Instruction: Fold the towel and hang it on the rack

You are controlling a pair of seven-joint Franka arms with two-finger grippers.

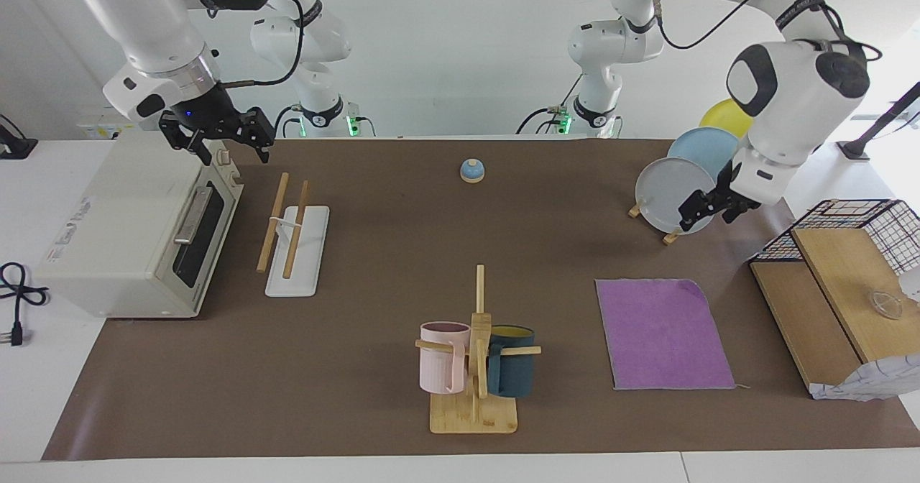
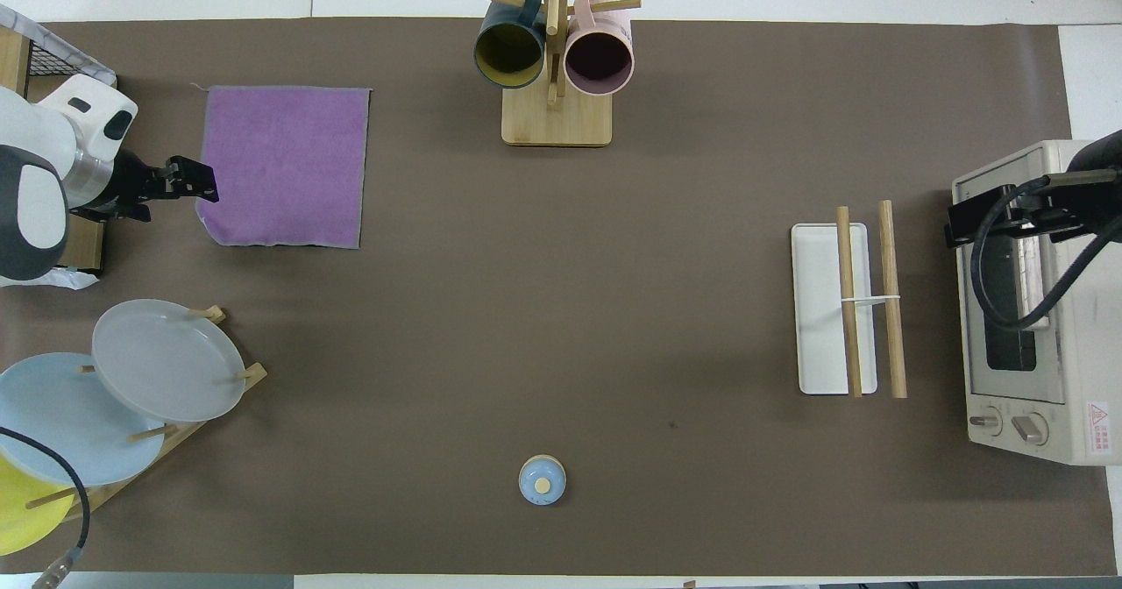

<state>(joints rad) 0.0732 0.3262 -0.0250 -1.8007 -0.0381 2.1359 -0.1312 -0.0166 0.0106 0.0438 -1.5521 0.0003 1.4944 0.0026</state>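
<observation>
Flat: towel (image 1: 663, 333) purple-up; rack (image 1: 296, 249) rods run robot-to-outward; left claw (image 1: 711, 205), right claw (image 1: 228, 143) spread.

Purple towel (image 1: 663, 333) flat, unfolded; rack (image 1: 296, 251) upright, bare, well apart.

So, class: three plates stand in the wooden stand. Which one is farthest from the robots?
The grey plate: it stands at the front of the row, with the light blue plate and yellow plate nearer the robots.

Little legible text on the bench

A red triangular warning sign sits on the toaster oven (image 2: 1021, 308) label (image 2: 1097, 416); lettering on the arms' bands cannot be made out.
</observation>
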